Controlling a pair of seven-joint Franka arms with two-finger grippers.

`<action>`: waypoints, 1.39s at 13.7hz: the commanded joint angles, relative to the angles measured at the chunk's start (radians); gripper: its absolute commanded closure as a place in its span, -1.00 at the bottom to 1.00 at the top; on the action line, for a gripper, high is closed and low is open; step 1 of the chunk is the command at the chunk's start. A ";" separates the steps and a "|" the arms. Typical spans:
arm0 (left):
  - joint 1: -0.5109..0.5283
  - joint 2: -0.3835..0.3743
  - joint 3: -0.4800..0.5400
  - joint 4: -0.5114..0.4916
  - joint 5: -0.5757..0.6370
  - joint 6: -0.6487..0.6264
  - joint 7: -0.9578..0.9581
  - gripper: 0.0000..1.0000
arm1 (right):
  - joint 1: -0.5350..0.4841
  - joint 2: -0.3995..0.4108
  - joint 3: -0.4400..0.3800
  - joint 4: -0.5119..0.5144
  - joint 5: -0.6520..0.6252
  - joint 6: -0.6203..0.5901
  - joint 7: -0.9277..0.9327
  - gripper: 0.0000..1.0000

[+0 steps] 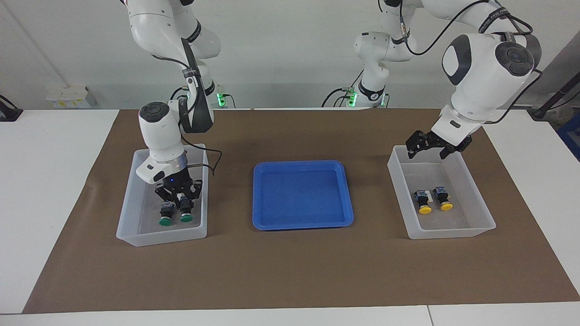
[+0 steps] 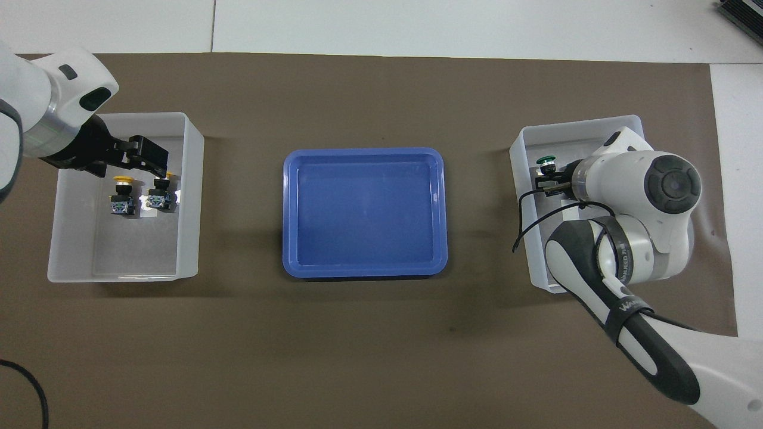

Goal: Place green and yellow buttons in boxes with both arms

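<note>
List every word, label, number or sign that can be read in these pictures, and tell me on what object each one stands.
Partly readable, roughly "WANKEO": white lettering on the black strap around the right arm's white link, overhead view.
Same lettering, unreadable: black strap on that arm's grey joint cover.
White lettering, too small to read: black strap on the left arm, facing view.
Coloured stickers on the yellow-capped push buttons' black bodies: too small to read.
Nothing else is legible.
</note>
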 commanded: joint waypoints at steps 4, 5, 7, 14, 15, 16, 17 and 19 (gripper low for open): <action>0.001 -0.032 -0.004 -0.041 0.018 0.023 -0.009 -1.00 | -0.044 0.014 0.014 -0.020 0.017 0.045 -0.008 -0.15; 0.001 -0.032 -0.003 -0.041 0.018 0.023 -0.009 -1.00 | -0.043 0.014 0.014 -0.019 0.015 0.045 -0.008 -0.51; 0.001 -0.032 -0.004 -0.041 0.018 0.023 -0.009 -1.00 | -0.038 0.005 0.015 -0.017 0.017 0.041 0.013 -0.83; 0.004 -0.023 -0.003 -0.034 0.018 0.126 -0.010 -1.00 | -0.029 -0.178 0.030 0.033 0.015 -0.229 0.044 -1.00; 0.005 -0.021 -0.003 -0.036 0.018 0.137 -0.009 -1.00 | -0.029 -0.204 0.032 0.044 0.017 -0.288 0.044 -1.00; 0.014 -0.021 -0.001 -0.034 0.018 0.141 -0.009 -1.00 | -0.029 -0.228 0.035 0.059 0.017 -0.342 0.044 -1.00; 0.018 -0.021 -0.001 -0.034 0.018 0.141 -0.009 -1.00 | -0.029 -0.247 0.044 0.084 0.017 -0.406 0.044 -1.00; 0.018 -0.020 -0.001 -0.034 0.018 0.150 -0.009 -1.00 | -0.029 -0.264 0.050 0.175 0.093 -0.574 0.045 -1.00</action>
